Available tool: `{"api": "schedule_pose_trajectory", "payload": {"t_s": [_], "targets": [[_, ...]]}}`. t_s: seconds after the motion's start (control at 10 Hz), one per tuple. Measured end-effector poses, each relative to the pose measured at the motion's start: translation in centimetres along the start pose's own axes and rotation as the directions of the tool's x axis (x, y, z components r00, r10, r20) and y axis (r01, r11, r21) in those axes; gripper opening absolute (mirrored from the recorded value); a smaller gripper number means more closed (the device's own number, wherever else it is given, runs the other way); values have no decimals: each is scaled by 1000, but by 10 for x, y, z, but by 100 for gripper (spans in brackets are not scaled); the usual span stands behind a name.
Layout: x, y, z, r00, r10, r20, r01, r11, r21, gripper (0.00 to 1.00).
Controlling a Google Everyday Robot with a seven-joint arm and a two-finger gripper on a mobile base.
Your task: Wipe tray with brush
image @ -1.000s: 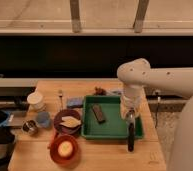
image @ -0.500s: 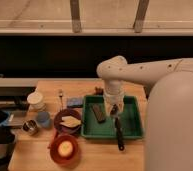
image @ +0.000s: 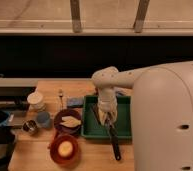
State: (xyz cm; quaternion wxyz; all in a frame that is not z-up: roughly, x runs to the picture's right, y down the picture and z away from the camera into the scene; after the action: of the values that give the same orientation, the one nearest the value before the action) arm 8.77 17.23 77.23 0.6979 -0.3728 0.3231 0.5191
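My gripper (image: 108,119) sits mid-frame over the green tray (image: 91,131), clamped tight on the brush (image: 114,146), which slants down-right past the tray's front rim toward the frame's bottom edge.

One pincer (image: 107,119) over one tray (image: 90,131), one brush (image: 115,148), two bowls (image: 68,123) (image: 64,149), one fork (image: 61,97), one sponge (image: 75,103)
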Motion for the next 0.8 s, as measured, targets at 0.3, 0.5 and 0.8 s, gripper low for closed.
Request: {"api": "schedule_pose_trajectory", "payload": {"t_s": [0.3, 0.5, 0.8], "targets": [[11, -35, 1, 998, 67, -16, -67, 998, 5, 0], [1, -57, -5, 993, 116, -22, -115, 993, 11, 0], [-24, -68, -27, 990, 144, 9, -144, 989, 22, 0]]}}
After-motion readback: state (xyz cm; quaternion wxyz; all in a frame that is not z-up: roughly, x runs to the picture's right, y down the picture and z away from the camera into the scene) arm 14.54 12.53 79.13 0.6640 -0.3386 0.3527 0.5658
